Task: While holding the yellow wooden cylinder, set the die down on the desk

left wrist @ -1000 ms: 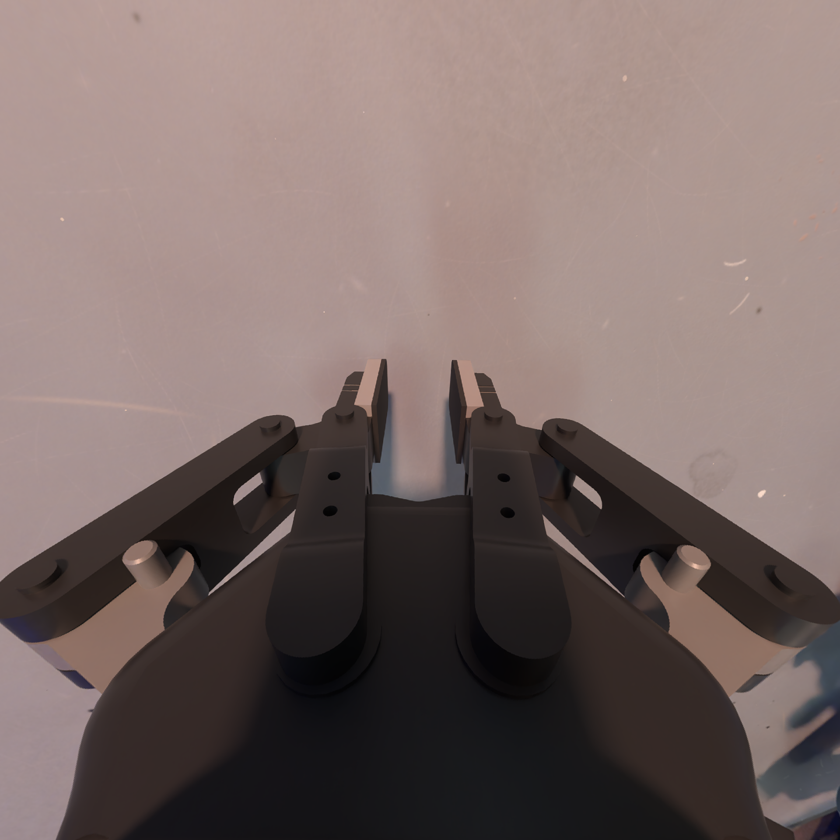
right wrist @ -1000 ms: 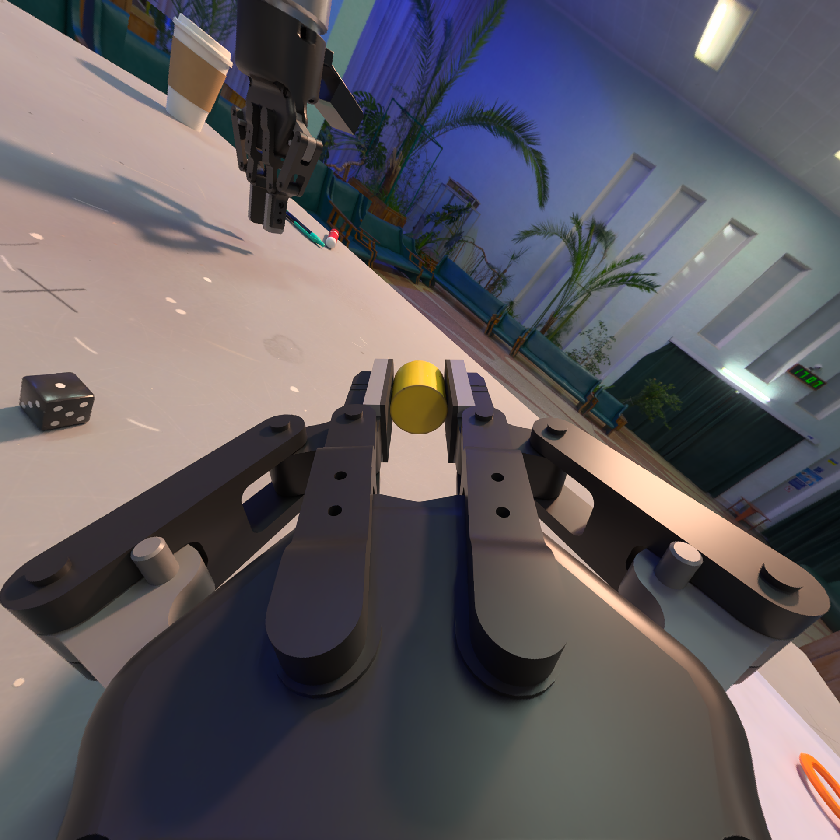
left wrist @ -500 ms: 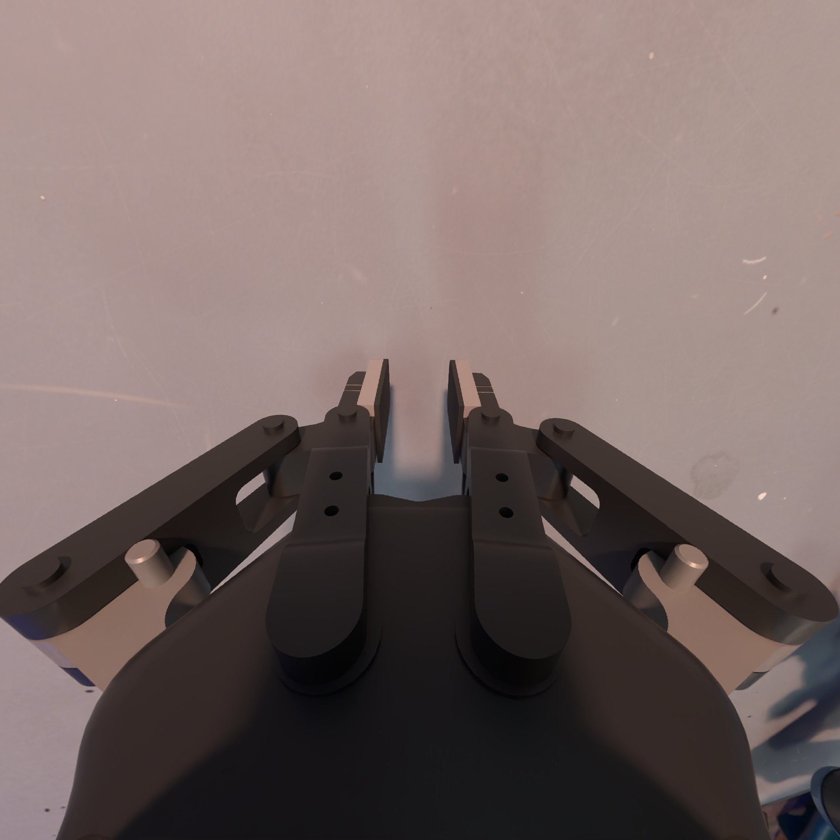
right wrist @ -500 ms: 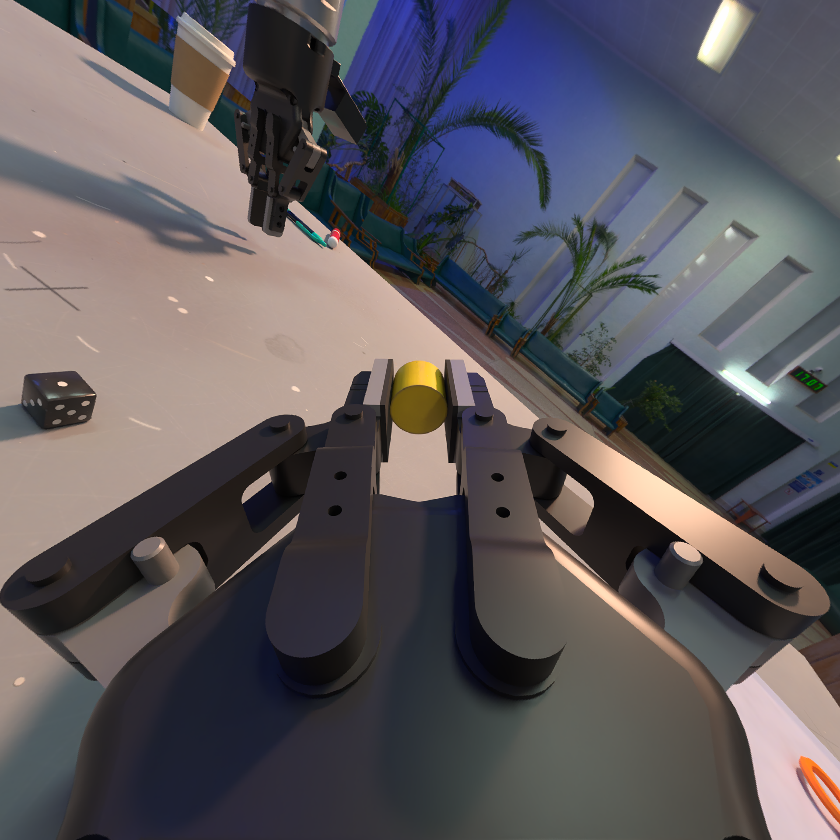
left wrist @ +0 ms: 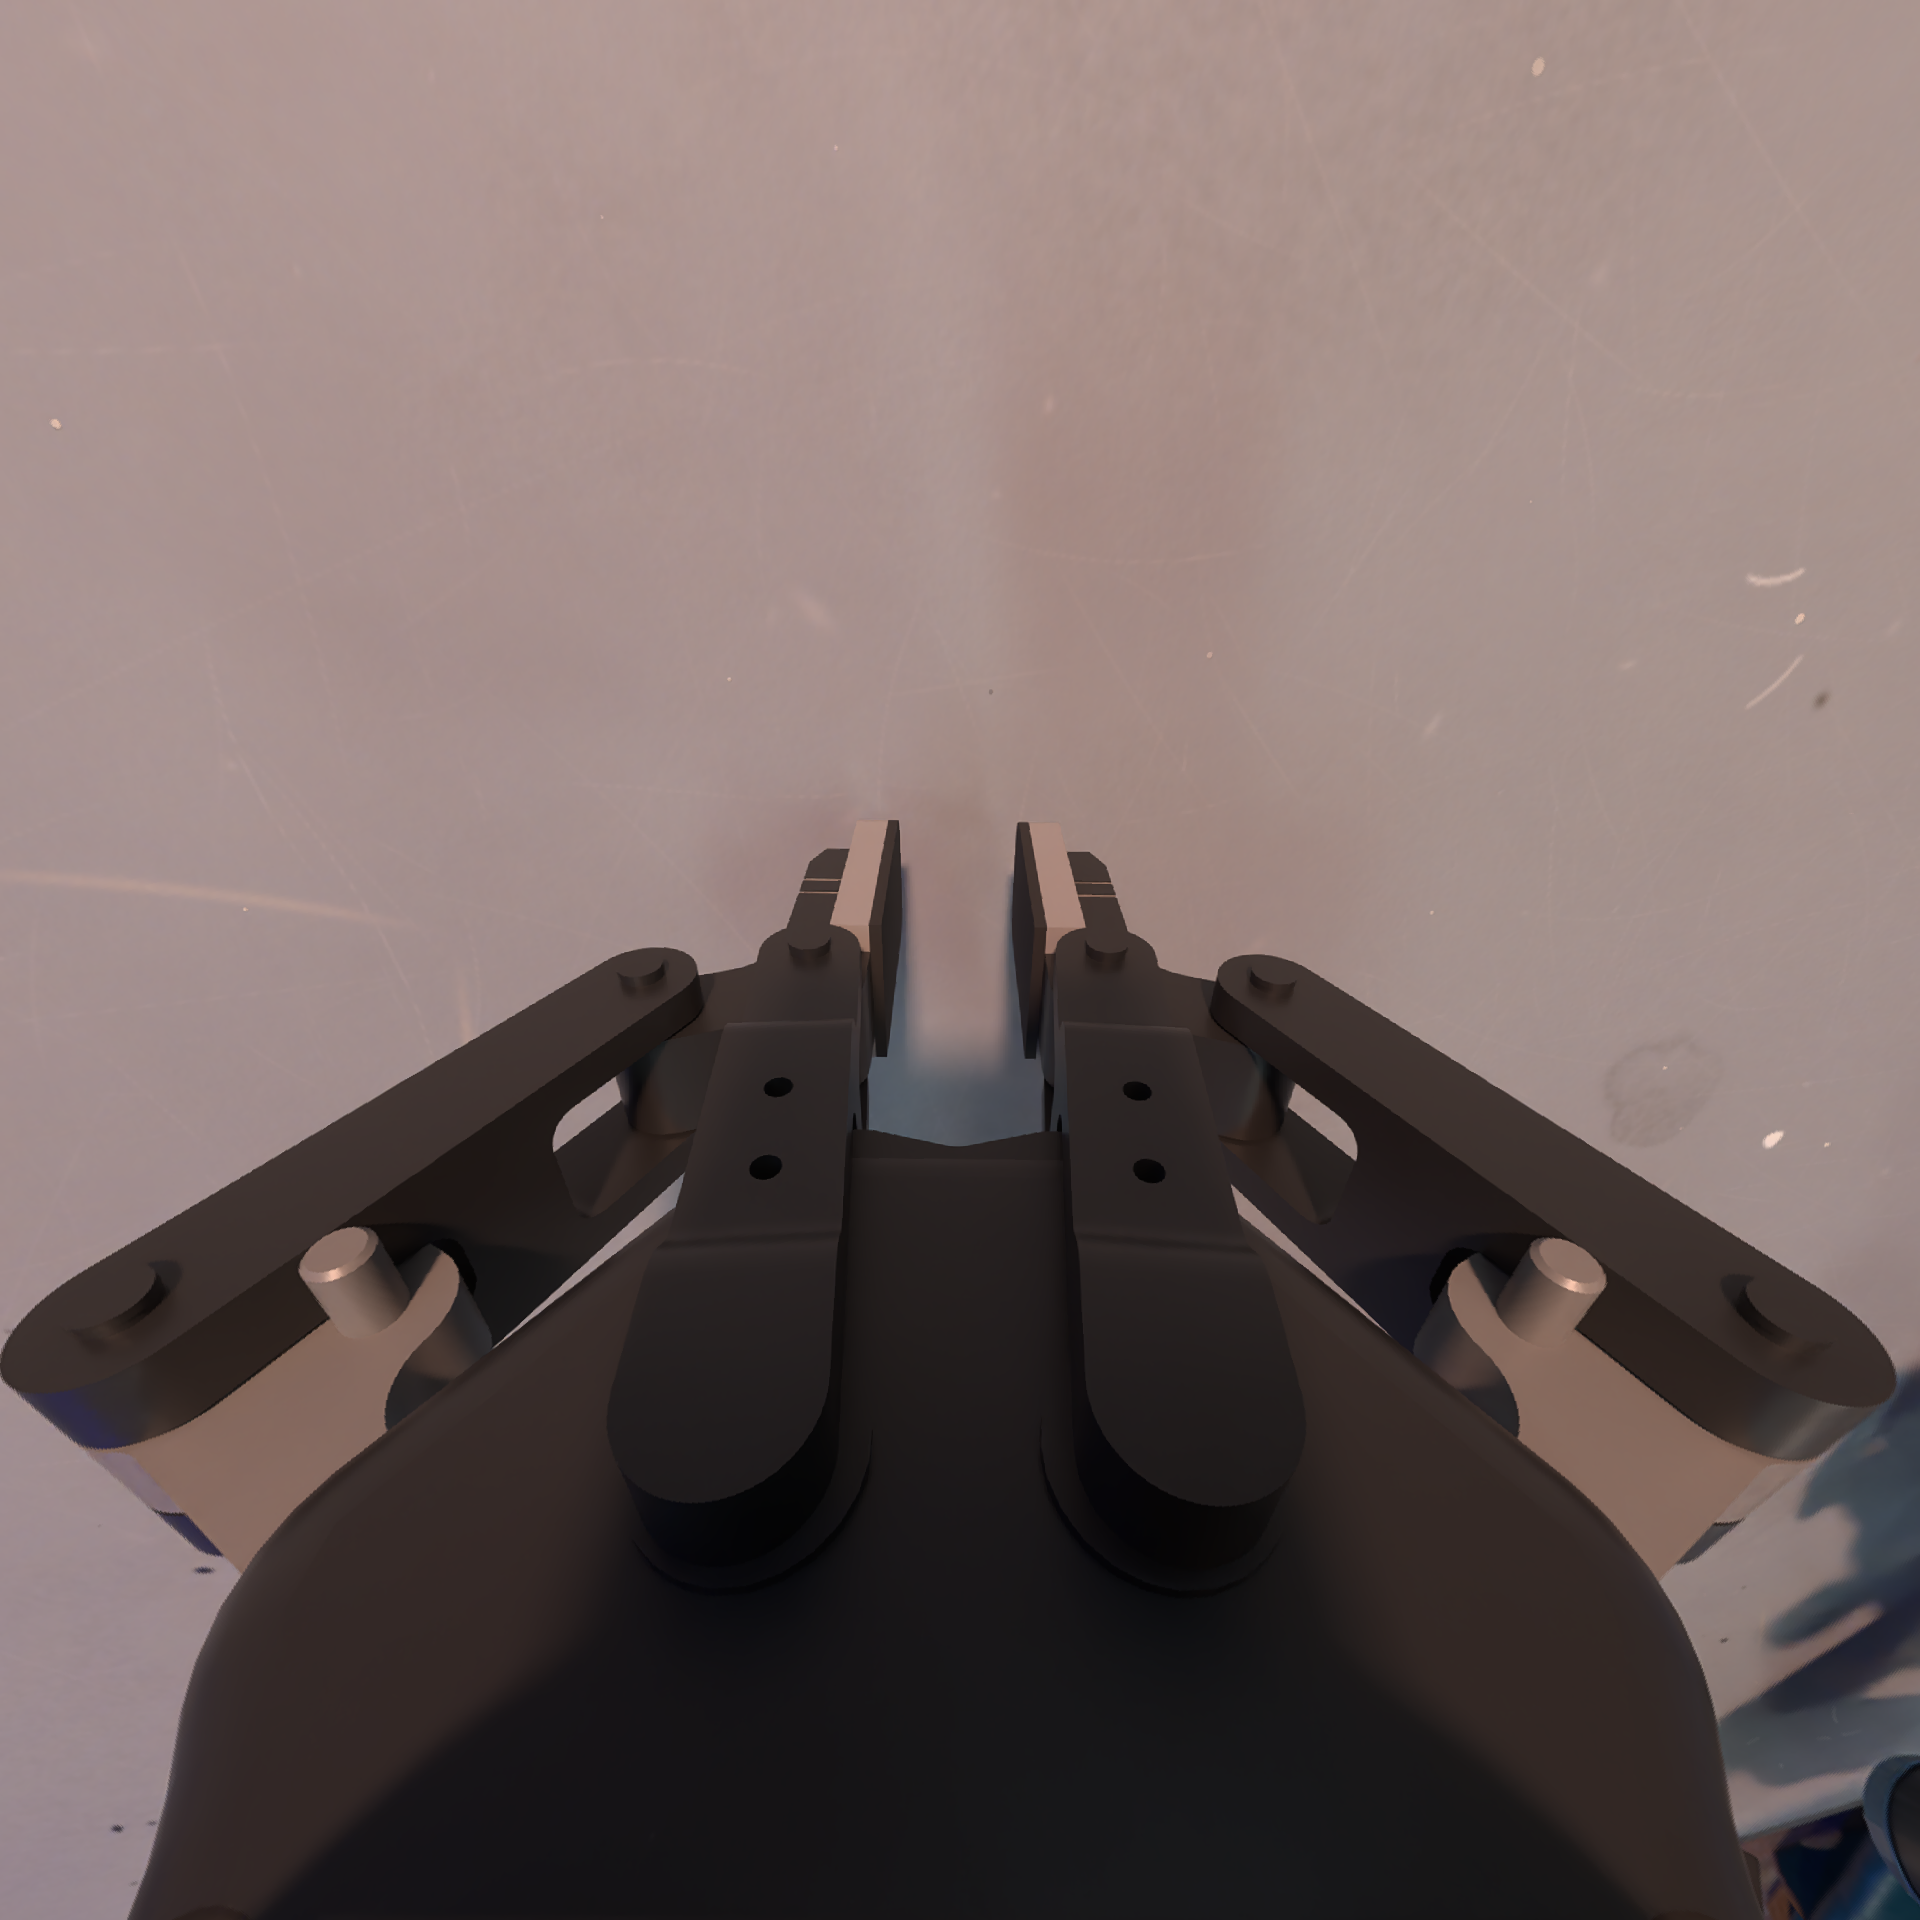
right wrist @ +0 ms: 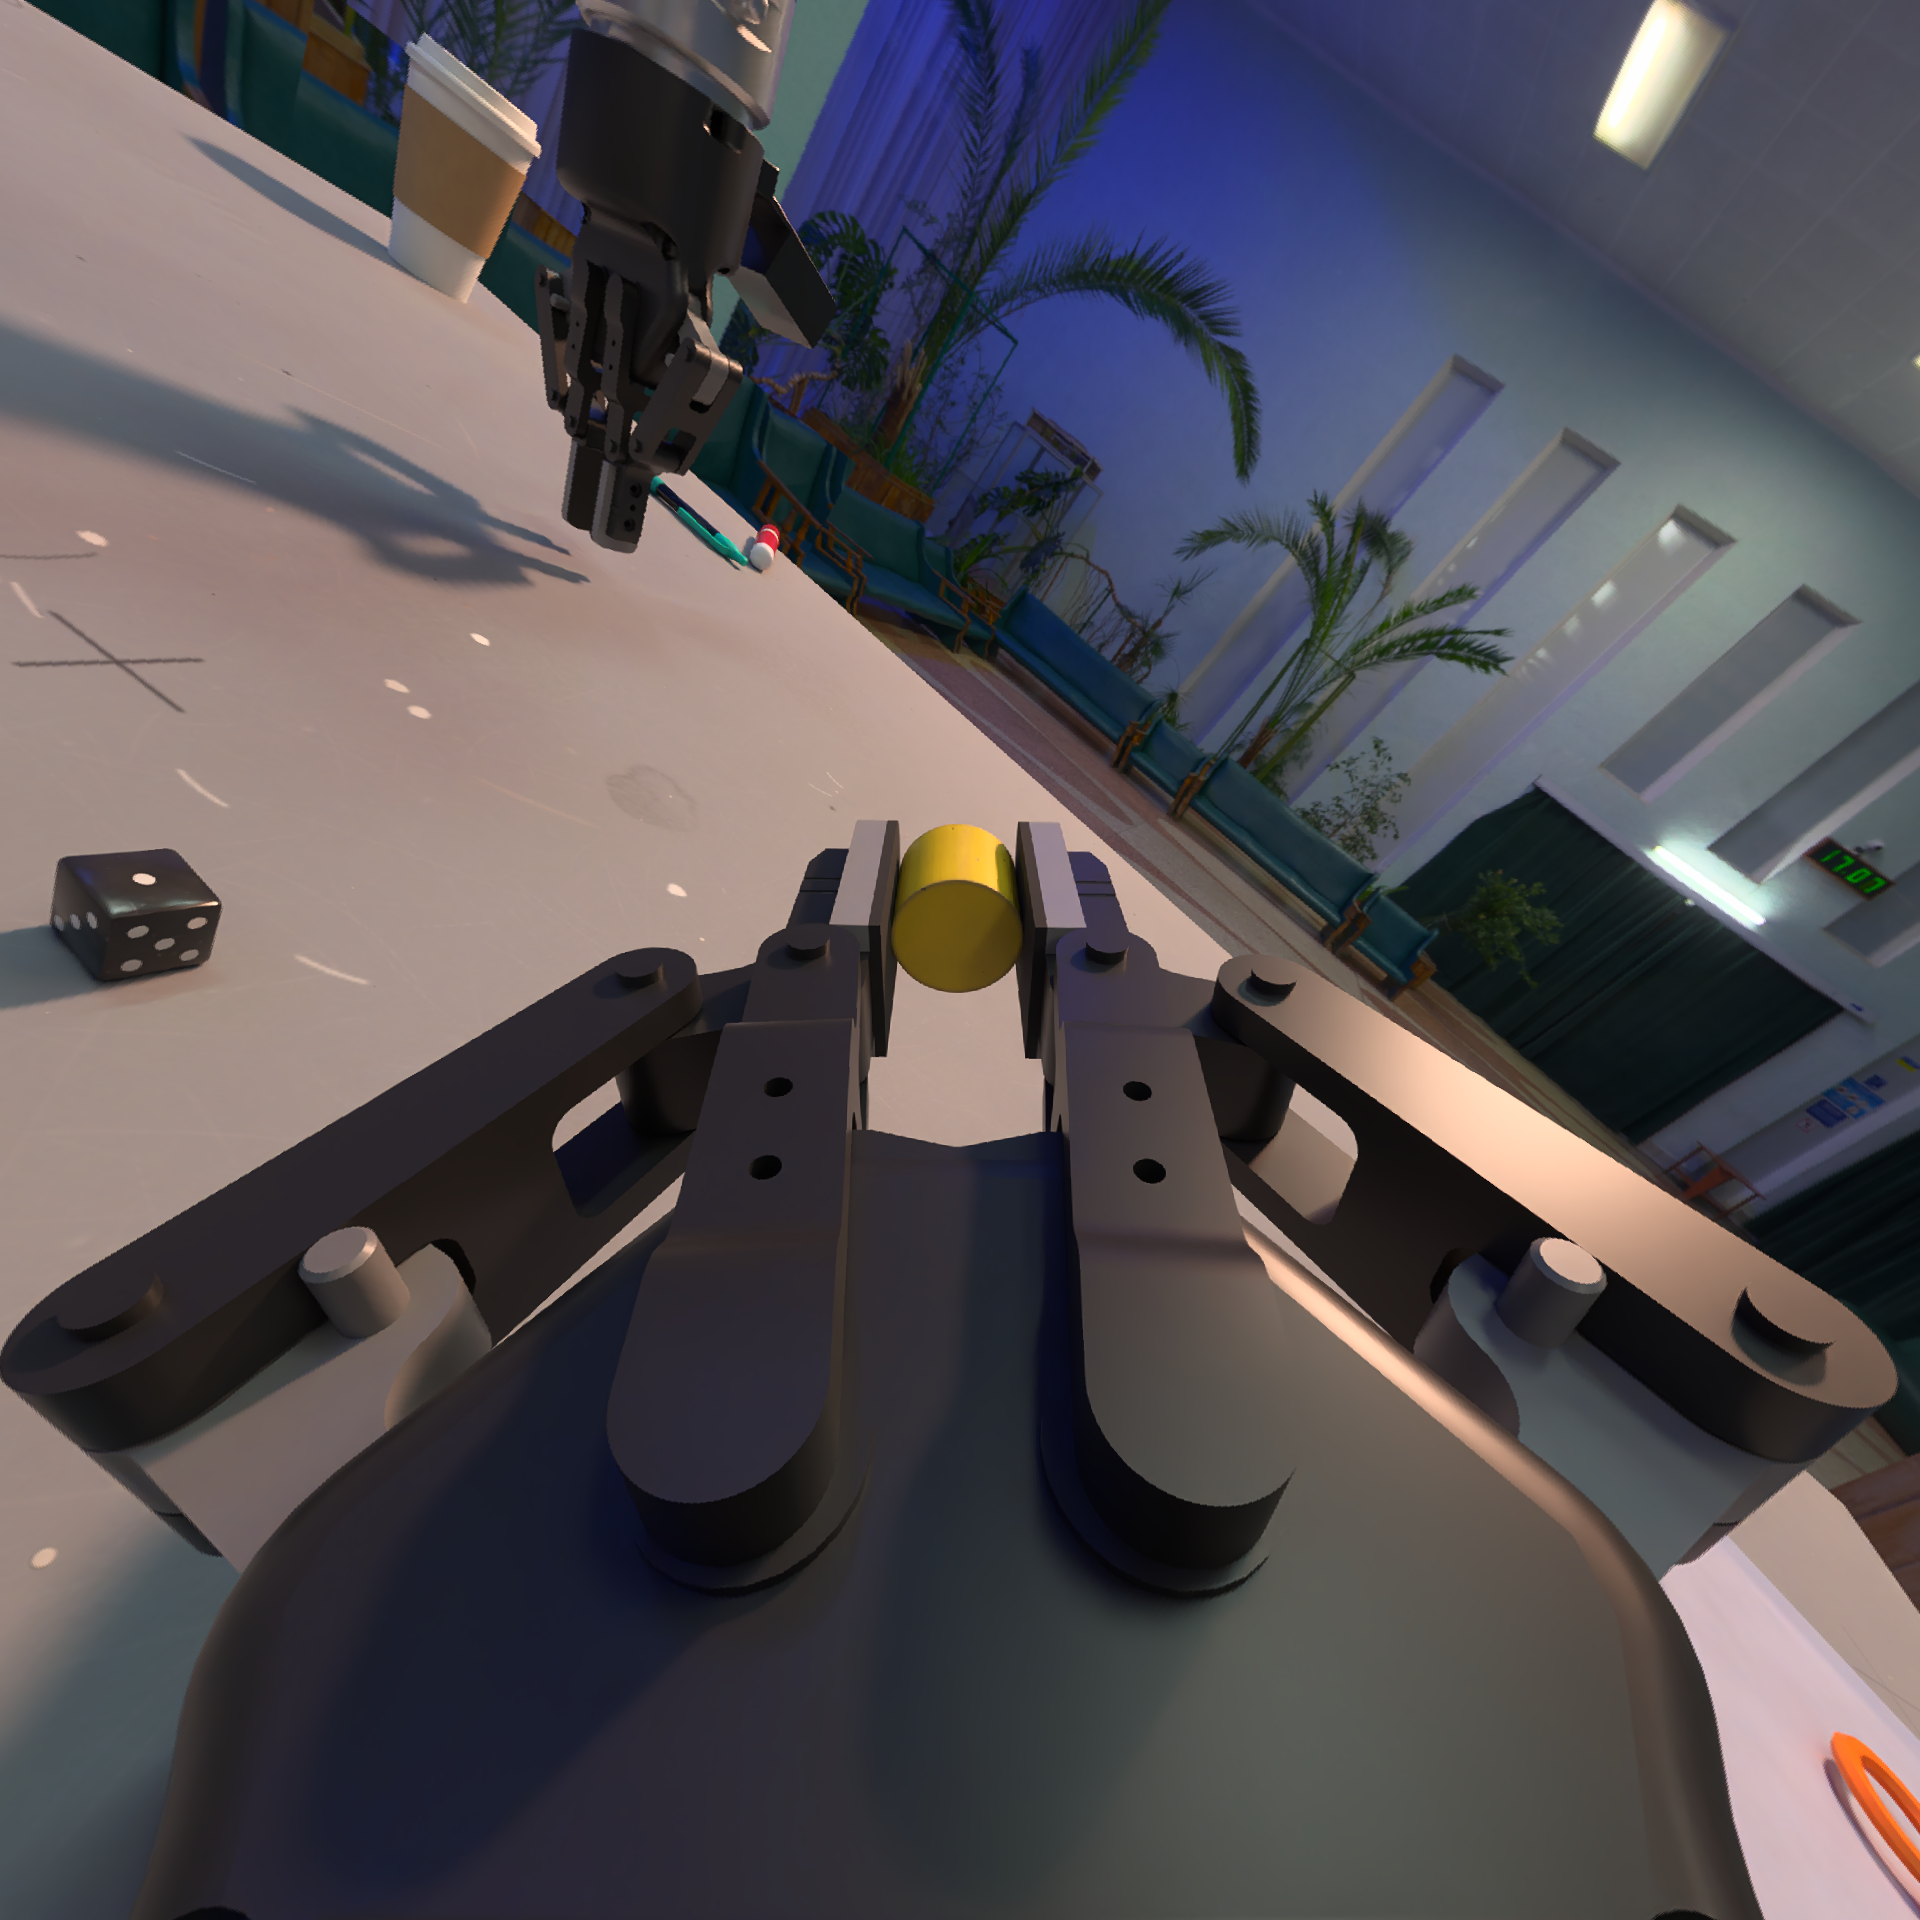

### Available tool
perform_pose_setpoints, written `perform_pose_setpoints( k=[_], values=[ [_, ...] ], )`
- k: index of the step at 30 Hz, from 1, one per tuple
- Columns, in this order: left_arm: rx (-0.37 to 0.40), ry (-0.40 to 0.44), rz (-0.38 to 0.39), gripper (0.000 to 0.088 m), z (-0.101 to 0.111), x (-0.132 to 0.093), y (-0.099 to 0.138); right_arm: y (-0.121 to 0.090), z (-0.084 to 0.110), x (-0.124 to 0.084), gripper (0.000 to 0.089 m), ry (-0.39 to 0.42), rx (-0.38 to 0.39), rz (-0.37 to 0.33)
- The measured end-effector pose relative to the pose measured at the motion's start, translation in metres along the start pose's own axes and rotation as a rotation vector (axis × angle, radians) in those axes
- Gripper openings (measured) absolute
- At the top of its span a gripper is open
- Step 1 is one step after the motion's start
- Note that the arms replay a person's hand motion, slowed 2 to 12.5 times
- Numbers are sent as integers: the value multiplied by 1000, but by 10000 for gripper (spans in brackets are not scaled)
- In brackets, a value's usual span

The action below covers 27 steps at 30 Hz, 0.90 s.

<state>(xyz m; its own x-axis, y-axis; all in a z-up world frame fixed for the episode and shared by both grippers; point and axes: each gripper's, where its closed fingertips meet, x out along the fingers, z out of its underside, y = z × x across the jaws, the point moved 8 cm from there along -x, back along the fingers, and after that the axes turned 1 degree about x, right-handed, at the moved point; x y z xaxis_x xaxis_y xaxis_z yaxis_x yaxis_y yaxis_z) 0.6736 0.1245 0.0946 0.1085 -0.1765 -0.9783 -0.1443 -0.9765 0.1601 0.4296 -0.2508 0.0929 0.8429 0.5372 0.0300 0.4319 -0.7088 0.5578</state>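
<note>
Desk [right wrist: 436,935] mostly bare btwn the die [right wrist: 135,928] and the left gripper [right wrist: 608,520]. Obstacles sit at the far edge: paper cup [right wrist: 457,171], pen [right wrist: 707,530]. Orange ring [right wrist: 1870,1813] lies near right, well apart.

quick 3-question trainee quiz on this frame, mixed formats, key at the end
1. True or false: the black die with white pips rests on the pale desk.
2. What does the right gripper clamp? A) paper coffee cup B) yellow wooden cylinder C) teal pen
3. Fill in: the left gripper holds ____.

Key:
1. True.
2. B, the yellow wooden cylinder.
3. Nothing; its pads stand apart over bare desk.
</note>
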Motion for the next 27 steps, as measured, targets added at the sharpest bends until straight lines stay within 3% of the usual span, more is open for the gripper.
perform_pose_setpoints(
  k=[13, 27],
  values=[
    [53, 2, -19, 55, 3, 2, 1, 0, 0, 0, 199, 1, -1, -2],
    [174, 56, -28, 0, 6, -5, 7, 0, 0, 0, 199, 4, -4, -3]
  ],
)
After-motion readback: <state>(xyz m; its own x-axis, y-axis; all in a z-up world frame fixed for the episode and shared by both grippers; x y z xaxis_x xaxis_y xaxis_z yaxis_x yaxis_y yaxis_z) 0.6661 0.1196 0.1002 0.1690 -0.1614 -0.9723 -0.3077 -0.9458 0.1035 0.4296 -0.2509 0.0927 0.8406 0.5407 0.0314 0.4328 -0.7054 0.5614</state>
